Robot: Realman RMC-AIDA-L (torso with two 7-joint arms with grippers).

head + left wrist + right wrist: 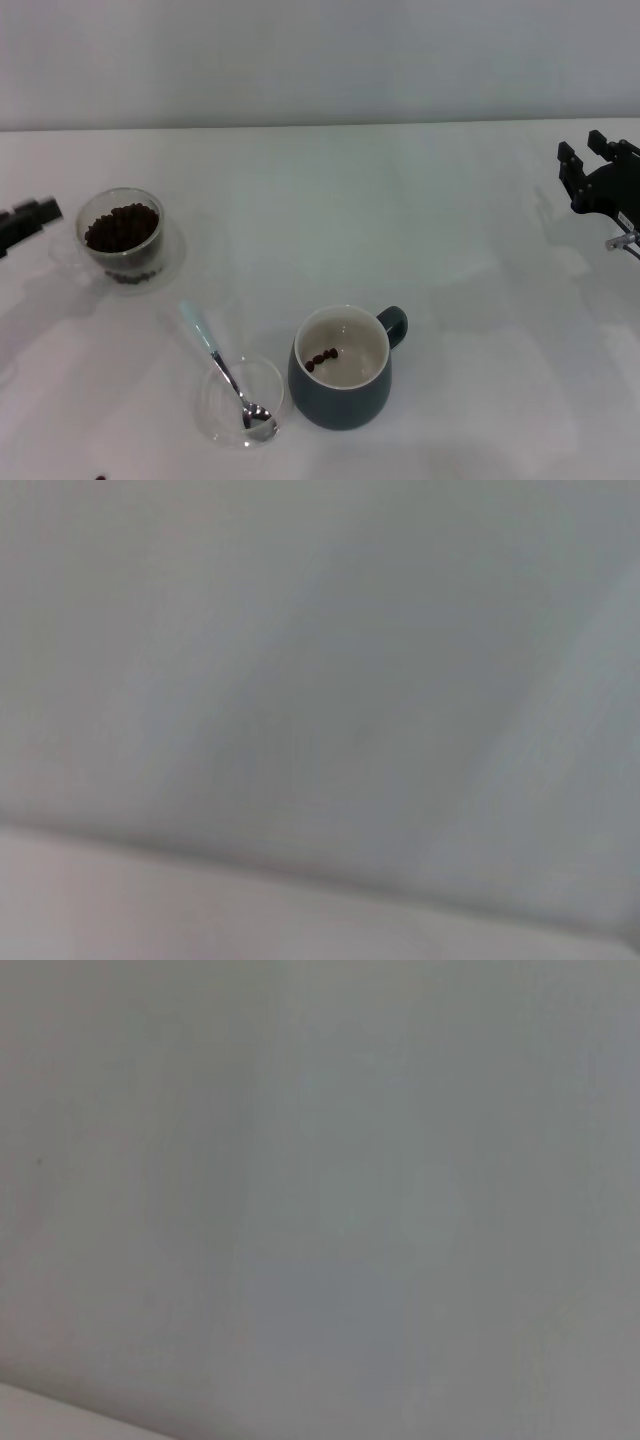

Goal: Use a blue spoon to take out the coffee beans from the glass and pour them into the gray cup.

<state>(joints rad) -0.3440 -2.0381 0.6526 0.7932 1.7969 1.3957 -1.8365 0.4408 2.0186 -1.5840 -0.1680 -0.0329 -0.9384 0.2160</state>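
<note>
Right pincer (pixel 598 162) apart — spoon (pixel 228 372) in dish (pixel 243 402)

We look down on a broad white table (pixel 330 220) that fills nearly the whole head view, its matte surface evenly lit and crossed by only soft, pale shadows. Along the far edge the tabletop meets a plain light-gray wall (pixel 320 60), bare from left to right. Both wrist views give us only a blurred gray-white expanse, too indistinct for us to say which surface it is.
</note>
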